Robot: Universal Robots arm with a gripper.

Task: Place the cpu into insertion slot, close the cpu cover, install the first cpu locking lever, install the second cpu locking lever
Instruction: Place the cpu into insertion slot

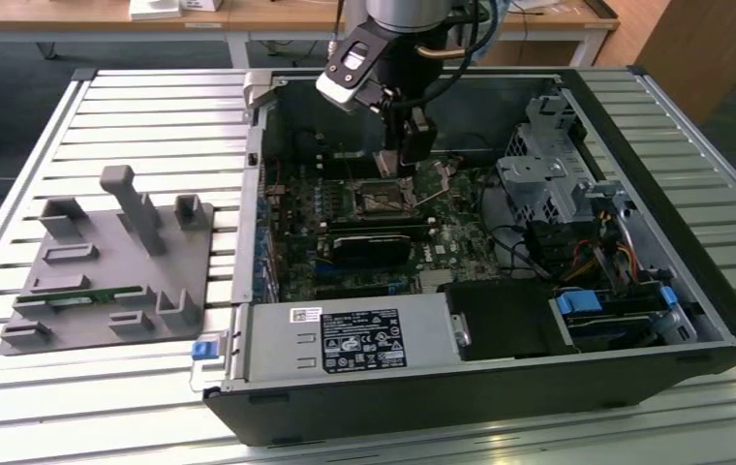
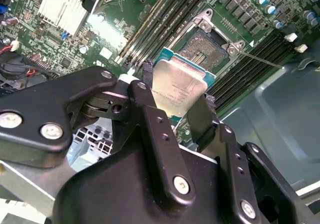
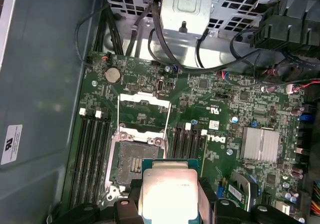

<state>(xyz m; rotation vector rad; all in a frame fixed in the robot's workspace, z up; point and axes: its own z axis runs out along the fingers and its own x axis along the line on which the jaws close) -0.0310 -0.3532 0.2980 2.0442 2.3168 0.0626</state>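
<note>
**CPU pinched near the open socket: placement step in hand**

In the exterior view, the end effector hangs inside the open computer case on the slatted table. It is just above the insertion slot, toward the motherboard's far edge.

In the second wrist view, its fingers pinch the cpu by opposite edges, apart from the bare slot.

In the first wrist view, the cpu overlaps one corner of the slot rather than sitting square over it. The cpu cover lies swung open beyond the slot.

I judge the first step unfinished. Seating calls for centring the chip, matching its edges to the rim and keeping it level.
</note>
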